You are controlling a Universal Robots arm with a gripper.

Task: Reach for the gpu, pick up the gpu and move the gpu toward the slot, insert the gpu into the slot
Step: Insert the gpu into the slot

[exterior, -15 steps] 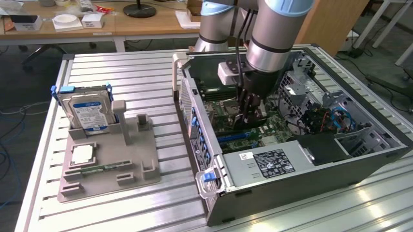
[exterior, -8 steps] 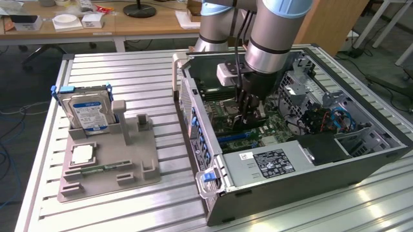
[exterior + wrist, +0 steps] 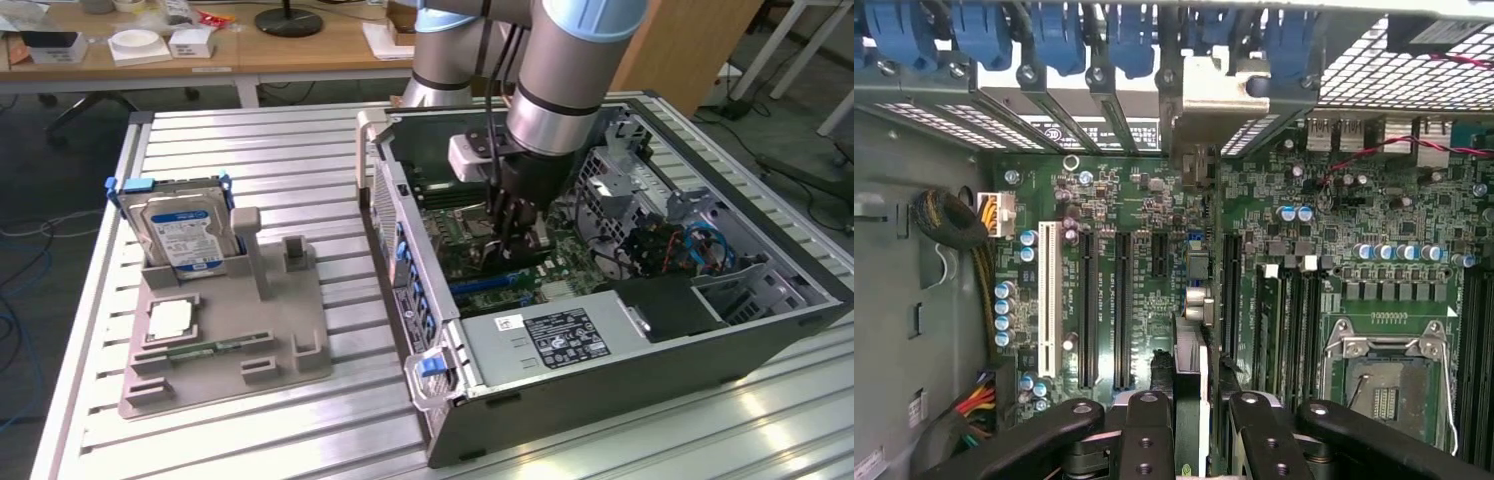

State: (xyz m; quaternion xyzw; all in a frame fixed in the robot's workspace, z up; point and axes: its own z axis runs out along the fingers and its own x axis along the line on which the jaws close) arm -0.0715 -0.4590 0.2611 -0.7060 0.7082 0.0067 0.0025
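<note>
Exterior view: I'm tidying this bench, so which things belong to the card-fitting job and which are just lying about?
In the job:
gripper
graphics card, gripped edge-on
blue slot

Lying about:
hard drive
memory stick
grey holder beside the case

Ribbed silver aluminium table w/ long parallel grooves; glare from overhead light near its front-right corner. Beyond the table's far edge, a light wooden desk on white legs w/ clutter: white roll of tape, small white boxes, round black lamp base. Tall brown wooden panel past the far-right corner. Grey floor off the table's left edge, w/ blue & grey cables trailing. More black cables on floor off the right edge.
</note>
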